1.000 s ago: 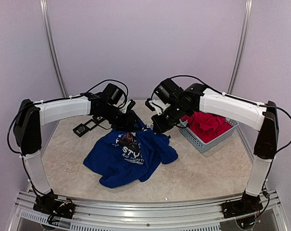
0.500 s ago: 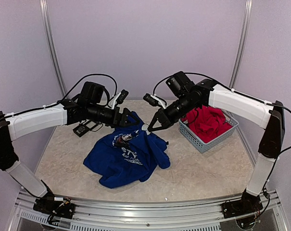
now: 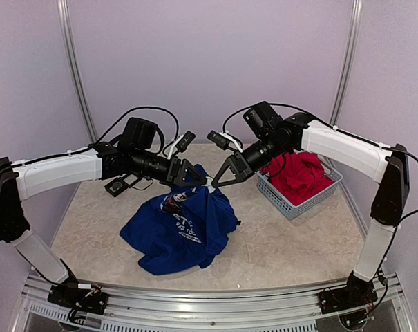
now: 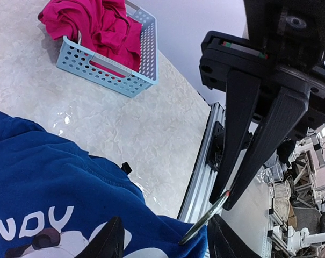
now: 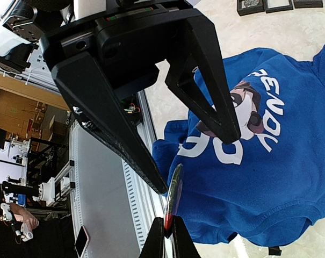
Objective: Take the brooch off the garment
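Observation:
The garment (image 3: 184, 228), a royal-blue T-shirt with white lettering, lies bunched on the table, with one part pulled up into a peak between the two arms. The brooch (image 5: 174, 188) shows edge-on as a thin disc with a red rim, still stuck in the blue cloth (image 4: 71, 183). My right gripper (image 5: 165, 236) is shut on the brooch's (image 4: 205, 217) rim and reaches in from the right (image 3: 214, 183). My left gripper (image 4: 167, 242) is open, its fingers (image 4: 111, 239) straddling the raised fold right beside the brooch, and it comes in from the left (image 3: 197, 178).
A light-blue perforated basket (image 3: 291, 204) holding a red garment (image 3: 298, 176) stands at the right, also in the left wrist view (image 4: 106, 67). Small black trays (image 3: 122, 183) lie at the back left. A small black tag sticks out from the shirt's edge.
Both grippers have risen off the table and the shirt's upper part has come up with the brooch. The left arm has stretched out towards the fold; its jaws widened, then narrowed.

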